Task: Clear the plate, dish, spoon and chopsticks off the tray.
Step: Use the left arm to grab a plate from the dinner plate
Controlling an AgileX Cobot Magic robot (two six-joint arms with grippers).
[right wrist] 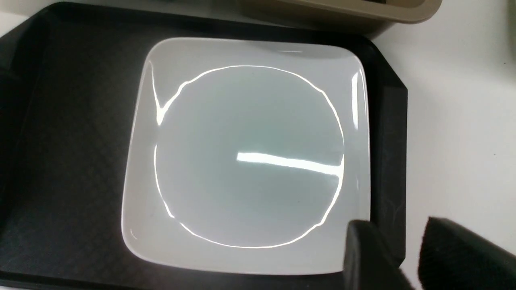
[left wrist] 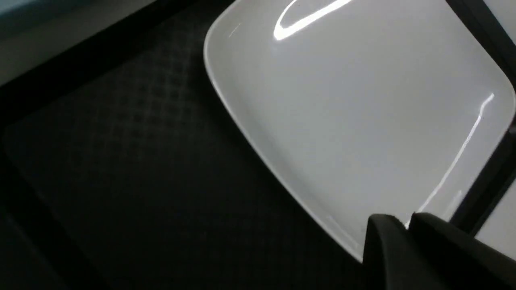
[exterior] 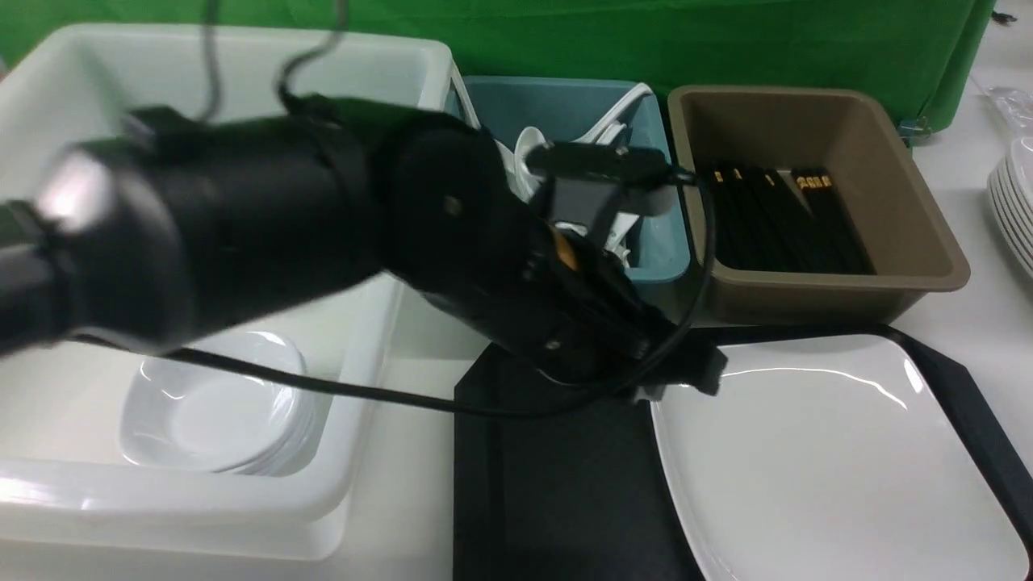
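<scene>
The white plate [exterior: 839, 460] [right wrist: 250, 157] [left wrist: 342, 121] lies on the right half of the black tray [exterior: 557, 484] [right wrist: 72, 153] [left wrist: 133, 169]; nothing else is on the tray. My left gripper [exterior: 686, 375] [left wrist: 407, 223] reaches across to the plate's far left corner. Its jaws are together but for a sliver, with nothing seen held. My right gripper [right wrist: 397, 223] is open and empty over the tray's right rim, one finger above the plate's corner. Small white dishes [exterior: 214, 411] are stacked in the white tub. Spoons [exterior: 529, 161] lie in the blue bin, chopsticks [exterior: 783, 226] in the brown tub.
The white tub [exterior: 379, 339] stands left of the tray. The blue bin [exterior: 662, 258] and the brown tub [exterior: 839, 298] [right wrist: 342, 12] stand behind it. A stack of white plates [exterior: 1015, 210] sits at the right edge. My left arm [exterior: 266, 234] spans the white tub.
</scene>
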